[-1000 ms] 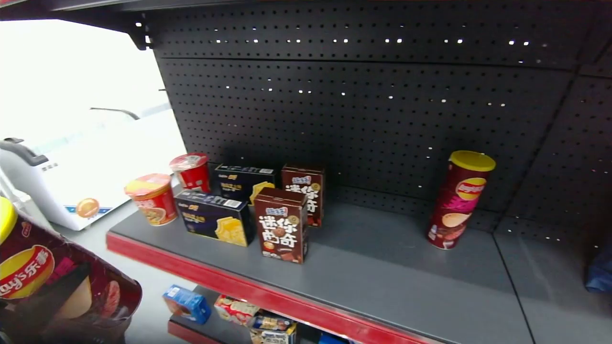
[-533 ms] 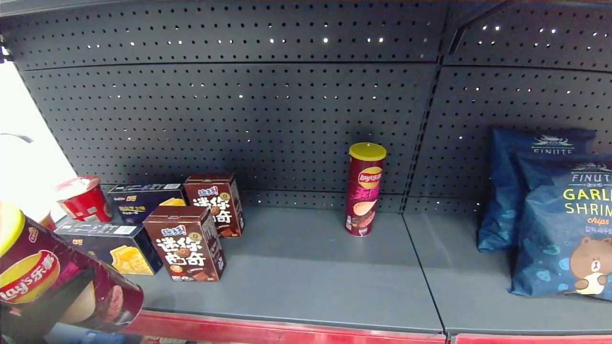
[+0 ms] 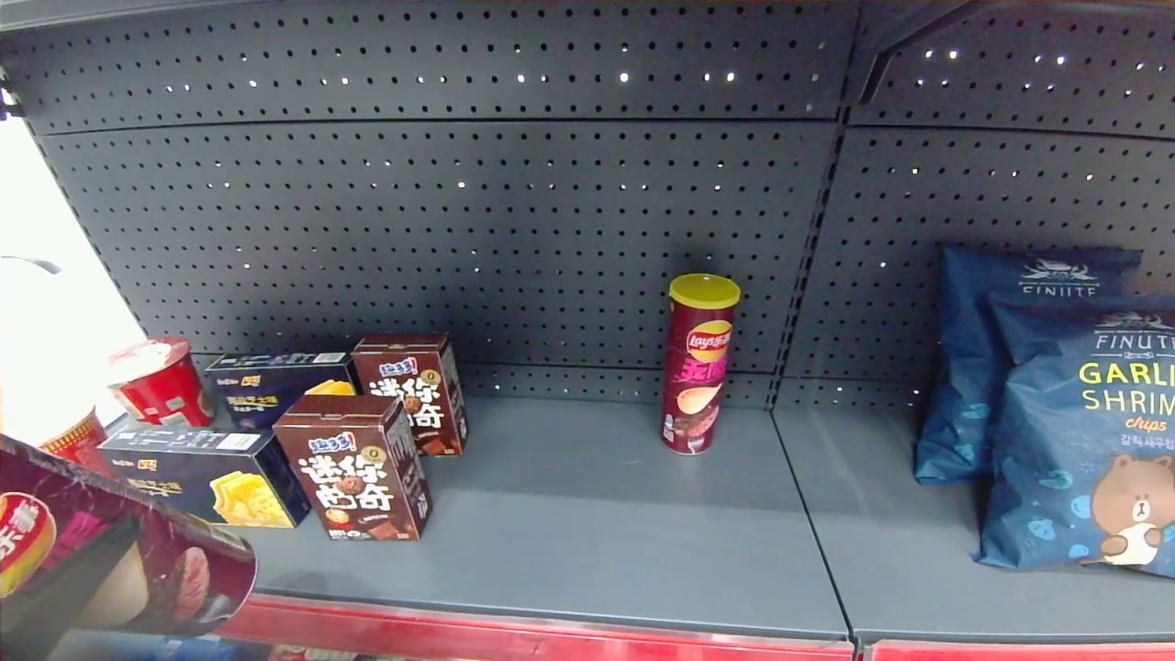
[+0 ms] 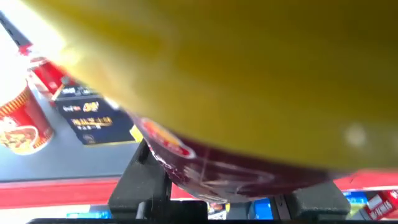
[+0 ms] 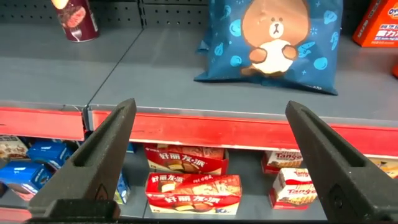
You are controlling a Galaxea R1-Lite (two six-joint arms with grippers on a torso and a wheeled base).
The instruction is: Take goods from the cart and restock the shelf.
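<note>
Left wrist view, left gripper (image 4: 221, 202) apparently clamped on chips can (image 4: 236, 93) before the shelf (image 3: 597, 532), right gripper (image 5: 211, 107) spread wide, empty.

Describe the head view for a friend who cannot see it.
A tilted, held chip can fills the lower left corner, before a grey shelf with a red front edge. On the shelf stand an upright chip can at the middle, brown boxes and dark blue boxes at left, blue snack bags at right.
</note>
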